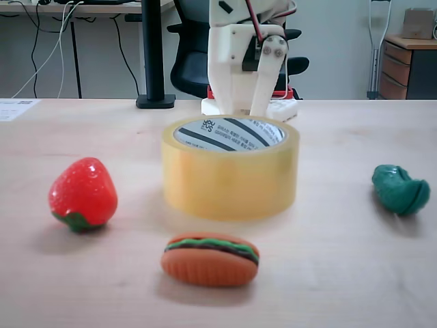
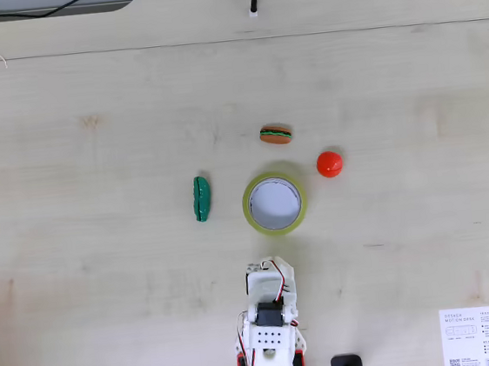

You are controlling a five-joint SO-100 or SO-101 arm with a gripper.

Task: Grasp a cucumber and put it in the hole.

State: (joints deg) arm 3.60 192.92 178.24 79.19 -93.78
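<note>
Low front fixed view: cucumber (image 1: 401,189) lies on desk (image 1: 341,273), well right of roll (image 1: 230,168), end toward camera. Judged light, stiff moulded toy; bumpy skin should hold. Best grasp: across narrow mid-body. Arm (image 1: 246,61) stands behind roll; gripper state cannot tell.

Top-down fixed view: cucumber (image 2: 200,197) just left of roll (image 2: 274,203), untouched, apart. Hole (image 2: 274,203) empty. Arm (image 2: 272,316) below roll, folded; gripper jaws hidden.
</note>
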